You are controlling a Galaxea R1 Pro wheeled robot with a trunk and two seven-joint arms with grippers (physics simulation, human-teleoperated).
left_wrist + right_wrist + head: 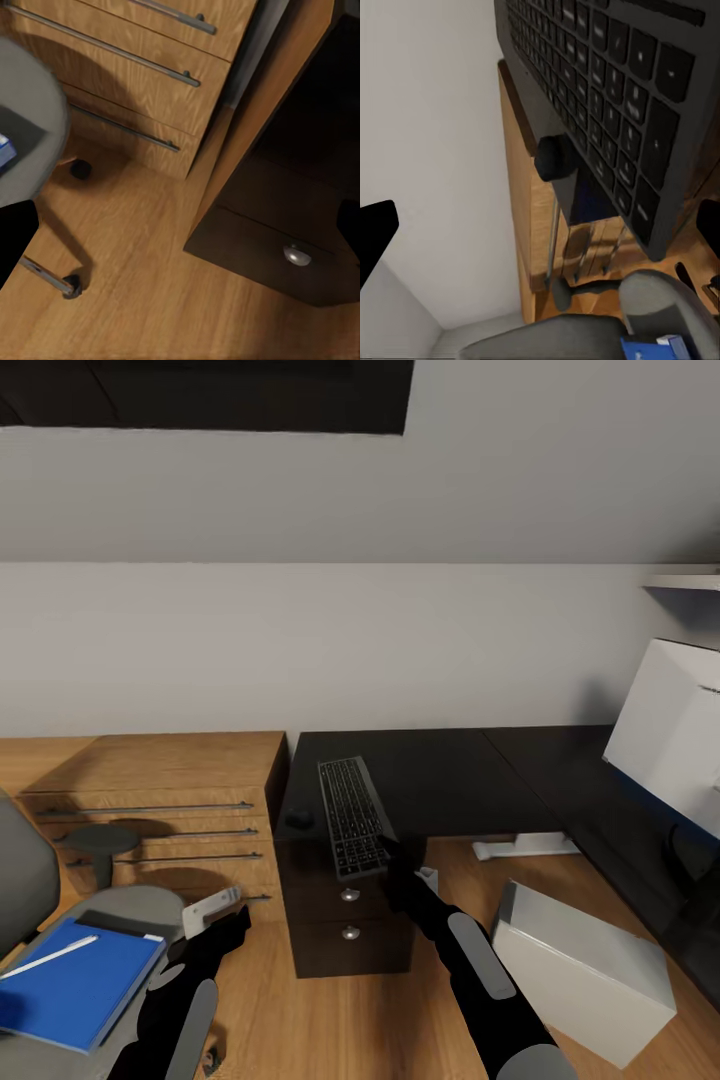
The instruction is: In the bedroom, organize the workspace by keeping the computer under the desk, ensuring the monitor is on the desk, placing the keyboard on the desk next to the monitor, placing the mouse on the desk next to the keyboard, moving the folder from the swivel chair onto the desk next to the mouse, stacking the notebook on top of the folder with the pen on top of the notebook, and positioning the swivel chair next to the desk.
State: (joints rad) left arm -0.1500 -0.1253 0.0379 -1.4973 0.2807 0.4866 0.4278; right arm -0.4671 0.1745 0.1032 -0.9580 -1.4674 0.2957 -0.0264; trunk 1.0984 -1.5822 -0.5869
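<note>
The black keyboard [350, 815] lies lengthwise on the black desk [450, 770], its near end past the desk's front edge. A small dark mouse [298, 819] sits just left of it. My right gripper [392, 857] is at the keyboard's near right corner, open, and the keyboard [607, 97] and mouse [556, 157] loom close. The white-backed monitor [670, 735] stands on the desk's right wing. A white computer case [580, 970] rests on the floor beside that wing. On the grey swivel chair [130, 908] lies a blue notebook [80, 985] with a white pen [50, 957], a dark folder edge [110, 922] under them. My left gripper [232, 922] hangs open beside the chair.
A wooden chest of drawers [160, 800] stands left of the desk, close behind the chair. A black drawer unit [345, 920] fills the desk's left end. The chair's caster [71, 286] is on the wood floor near my left gripper.
</note>
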